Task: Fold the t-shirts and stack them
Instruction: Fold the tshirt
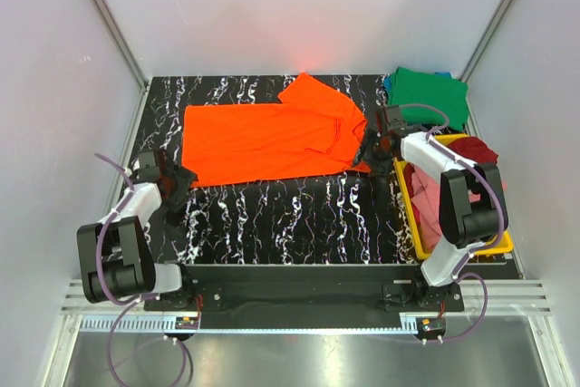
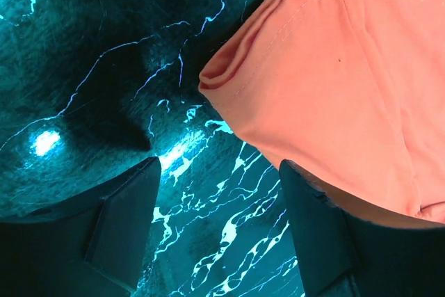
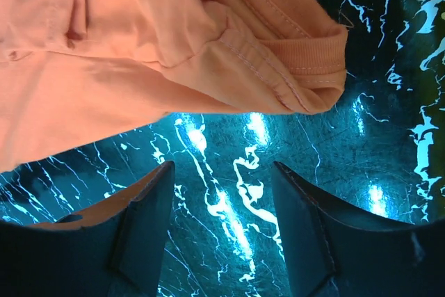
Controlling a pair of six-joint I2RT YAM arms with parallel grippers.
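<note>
A bright orange t-shirt (image 1: 267,138) lies spread on the black marbled table, its body folded lengthwise, one sleeve pointing to the back. My left gripper (image 1: 181,178) is open and empty at the shirt's near left corner, which shows in the left wrist view (image 2: 334,81). My right gripper (image 1: 370,153) is open and empty at the shirt's near right corner; its collar rib shows in the right wrist view (image 3: 306,57). A folded green t-shirt (image 1: 428,95) with blue under it lies at the back right. Dark red (image 1: 471,149) and pink (image 1: 426,201) shirts lie in the tray.
A yellow plastic tray (image 1: 410,224) stands at the table's right side, close beside my right arm. White walls close in the table on three sides. The marbled table top (image 1: 290,215) in front of the shirt is bare.
</note>
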